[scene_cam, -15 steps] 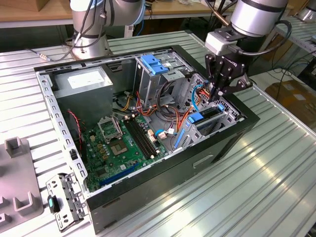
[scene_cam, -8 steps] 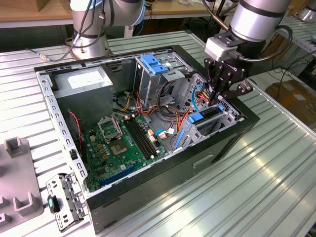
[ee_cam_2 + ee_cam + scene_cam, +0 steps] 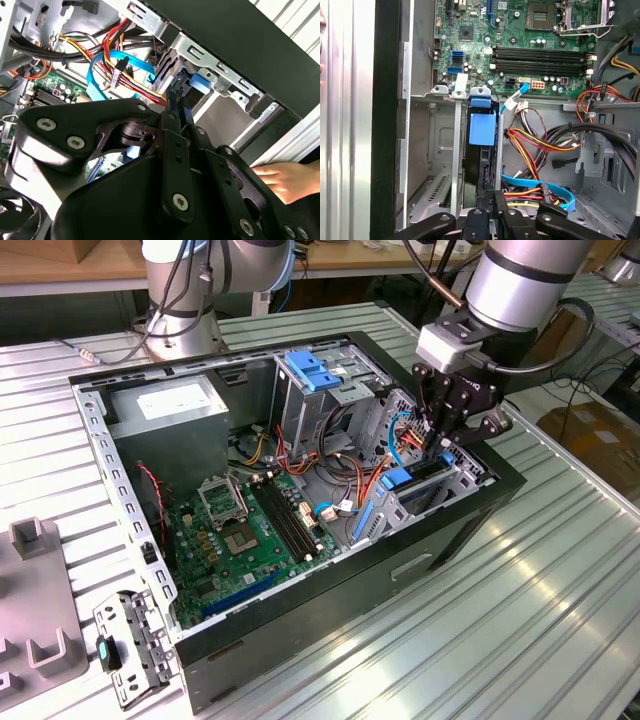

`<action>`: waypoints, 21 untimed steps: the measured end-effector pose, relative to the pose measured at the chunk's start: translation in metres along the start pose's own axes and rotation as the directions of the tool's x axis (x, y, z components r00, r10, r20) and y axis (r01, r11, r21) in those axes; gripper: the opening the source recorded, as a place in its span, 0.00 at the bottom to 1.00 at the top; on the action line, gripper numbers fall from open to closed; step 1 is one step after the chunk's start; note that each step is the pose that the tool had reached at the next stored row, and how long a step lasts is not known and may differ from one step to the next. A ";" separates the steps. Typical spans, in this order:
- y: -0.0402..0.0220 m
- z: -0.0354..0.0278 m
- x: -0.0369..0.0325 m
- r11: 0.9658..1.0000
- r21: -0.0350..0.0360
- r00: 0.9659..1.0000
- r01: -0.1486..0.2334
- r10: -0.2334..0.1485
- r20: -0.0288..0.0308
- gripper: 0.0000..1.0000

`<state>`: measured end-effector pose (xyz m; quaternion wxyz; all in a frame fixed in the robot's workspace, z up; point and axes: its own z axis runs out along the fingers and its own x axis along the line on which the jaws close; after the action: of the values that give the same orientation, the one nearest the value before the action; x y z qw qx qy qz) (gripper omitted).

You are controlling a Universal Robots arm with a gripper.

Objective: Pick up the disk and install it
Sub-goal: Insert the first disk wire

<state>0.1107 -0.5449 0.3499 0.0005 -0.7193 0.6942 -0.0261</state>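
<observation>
The disk [image 3: 408,478] stands on edge in the metal drive cage [image 3: 462,472] at the exterior view's right end of the open computer case [image 3: 330,610]. Its blue plastic frame [image 3: 482,129] and black edge show between the cage rails in the first wrist view. My gripper [image 3: 438,440] reaches down from above the cage. Its black fingers [image 3: 492,202] are shut on the disk's end. In the second wrist view the fingers [image 3: 176,107] meet on the thin black edge beside the blue frame [image 3: 195,82].
A green motherboard [image 3: 250,530] lies on the case floor, with a grey power supply [image 3: 170,405] and an upper cage with a blue bracket [image 3: 312,370] behind. Coloured cables [image 3: 540,145] run close beside the disk. A person's hand [image 3: 285,180] rests outside the case.
</observation>
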 end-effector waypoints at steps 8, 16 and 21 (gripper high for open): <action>-0.0014 0.0023 0.0011 1.000 -0.001 1.000 -0.022 0.022 -0.001 0.17; -0.0013 0.0052 0.0013 1.000 -0.001 1.000 -0.022 0.022 0.000 0.17; -0.0015 0.0006 0.0015 1.000 -0.001 1.000 -0.022 0.022 0.000 0.17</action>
<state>0.1122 -0.5463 0.3494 0.0004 -0.7114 0.7023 -0.0258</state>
